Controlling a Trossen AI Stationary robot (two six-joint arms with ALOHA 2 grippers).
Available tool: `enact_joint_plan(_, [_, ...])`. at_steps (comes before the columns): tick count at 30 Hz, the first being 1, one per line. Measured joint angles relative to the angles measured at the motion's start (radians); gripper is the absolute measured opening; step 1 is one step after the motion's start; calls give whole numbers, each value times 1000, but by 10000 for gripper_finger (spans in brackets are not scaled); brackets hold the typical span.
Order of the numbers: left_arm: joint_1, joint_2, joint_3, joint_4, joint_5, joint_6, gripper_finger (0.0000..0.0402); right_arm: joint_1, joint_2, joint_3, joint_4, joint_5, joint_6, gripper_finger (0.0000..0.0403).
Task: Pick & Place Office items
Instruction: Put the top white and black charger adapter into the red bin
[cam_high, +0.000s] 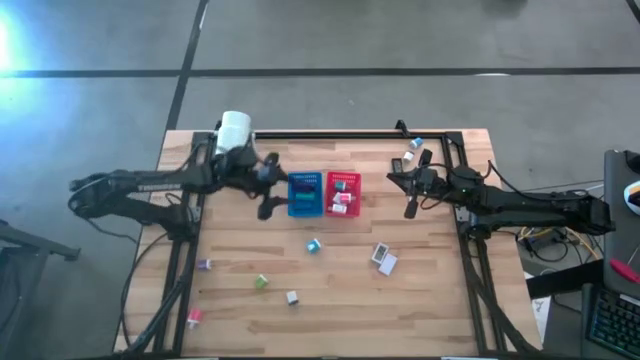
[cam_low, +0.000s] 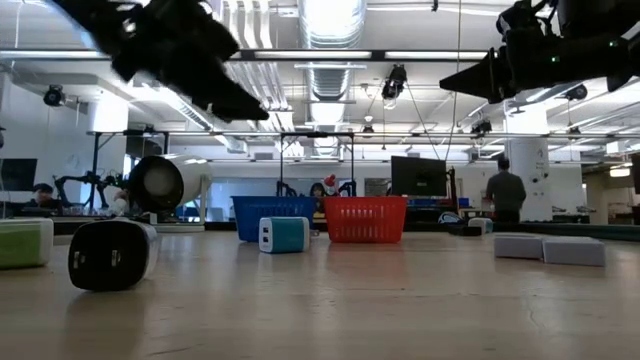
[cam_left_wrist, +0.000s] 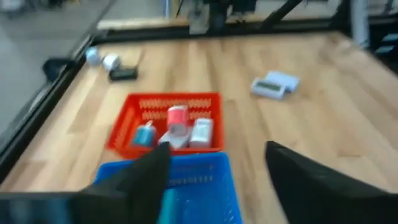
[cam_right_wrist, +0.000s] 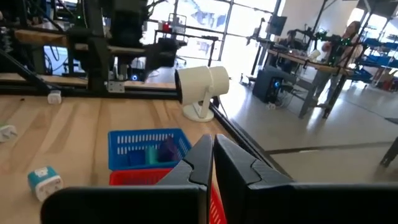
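Over the blue bin's (cam_high: 305, 194) left edge, the left gripper (cam_high: 270, 188) hangs with fingers apart and empty. Office items (cam_high: 342, 197) lie in both bins, others (cam_high: 314, 246) scattered on the table (cam_high: 430, 300). Right of the red bin (cam_high: 342, 181), the right gripper (cam_high: 408, 195) waits, fingers together.

Two perforated bins sit side by side on the wooden counter (cam_high: 420, 300): one blue bin (cam_high: 305, 195) just ahead of the left arm's fingers (cam_high: 268, 190), and one red bin (cam_high: 342, 193) just beyond it. One white cylinder lamp (cam_high: 234, 130) stands near that arm. About nine small office items (cam_high: 314, 245) lie loose on the counter. Two dark arms reach in.
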Motion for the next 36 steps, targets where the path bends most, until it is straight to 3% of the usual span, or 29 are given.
enact_joint_plan(4, [4,-41,-151,221,12,-28,146,-8,-1,37,-97,74,103,13])
enact_joint_plan(7, [4,-52,-203,280,12,-44,44,-29,21,183,-393,186,128,13])
enact_joint_plan(9, [3,-53,-228,301,12,-46,14,-49,63,302,-606,233,105,13])
enact_joint_plan(19, [3,-60,-256,316,12,-21,4,-243,402,858,-1248,307,-188,13])
enact_joint_plan(23, [3,-60,-257,315,34,-19,9,-371,549,988,-1465,140,-475,13])
enact_joint_plan(29, [3,-60,-259,314,59,-4,14,-468,741,1088,-1550,116,-729,42])
enact_joint_plan(32, [3,-60,-260,303,59,-2,8,-498,810,1116,-1564,55,-855,76])
enact_joint_plan(36, [3,-60,-261,270,61,-1,4,-530,909,1127,-1587,49,-1011,133])
